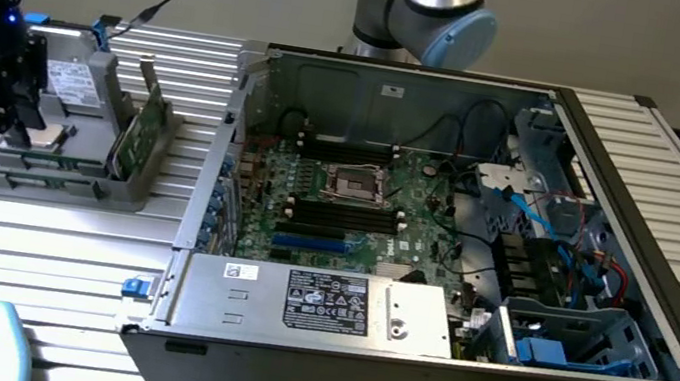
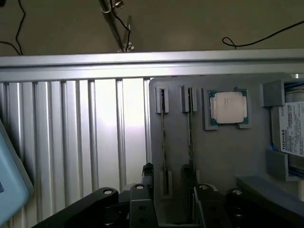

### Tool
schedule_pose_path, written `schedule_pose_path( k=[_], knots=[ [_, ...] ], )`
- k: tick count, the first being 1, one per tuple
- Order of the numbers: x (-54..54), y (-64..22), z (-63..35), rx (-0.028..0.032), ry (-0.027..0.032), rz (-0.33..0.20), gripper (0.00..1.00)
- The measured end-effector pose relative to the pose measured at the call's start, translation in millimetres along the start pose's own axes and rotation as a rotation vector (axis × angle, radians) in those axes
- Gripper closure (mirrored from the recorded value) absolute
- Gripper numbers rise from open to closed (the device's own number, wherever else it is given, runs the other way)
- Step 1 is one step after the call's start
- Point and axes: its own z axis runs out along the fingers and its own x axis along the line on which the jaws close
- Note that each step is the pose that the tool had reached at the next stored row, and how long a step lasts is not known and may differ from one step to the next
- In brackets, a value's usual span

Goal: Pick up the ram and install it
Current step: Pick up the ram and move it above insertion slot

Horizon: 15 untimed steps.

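The ram [image 2: 163, 137] stands on its edge in a slot of the grey tray [image 2: 223, 156]. In the wrist view it appears as a thin, dark green line that runs between two grey end clips. The gripper [image 2: 167, 179] hangs directly above it with its black fingers [image 2: 147, 173] spread apart, one on each side of the stick. I cannot tell if they touch it. A second stick [image 2: 190, 137] stands parallel in the neighbouring slot, close to the other finger. Just beside that slot a square processor chip [image 2: 229, 107] with a dull metal lid lies flat in its pocket. Next to the chip is a hard drive [image 2: 292, 128] with a white label. In the exterior view the gripper is at 9 o'clock from the open computer case [image 1: 285, 374], over the tray. The table [image 2: 71, 142] is ribbed, shiny aluminium, and the tray looks smooth and matte.
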Motion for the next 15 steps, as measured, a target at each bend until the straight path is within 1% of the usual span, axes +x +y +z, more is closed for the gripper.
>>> schedule_pose_path(
  k=[7, 11, 15],
  knots=[
    [1.1, -0.3, 12.4, -0.0037, 0.0018, -0.087, 0.63],
    [1.2, -0.4, 19.1, -0.0046, -0.0026, -0.113, 0.63],
    [1.5, -1.0, 26.2, -0.0052, -0.0052, -0.126, 0.63]
  ],
)
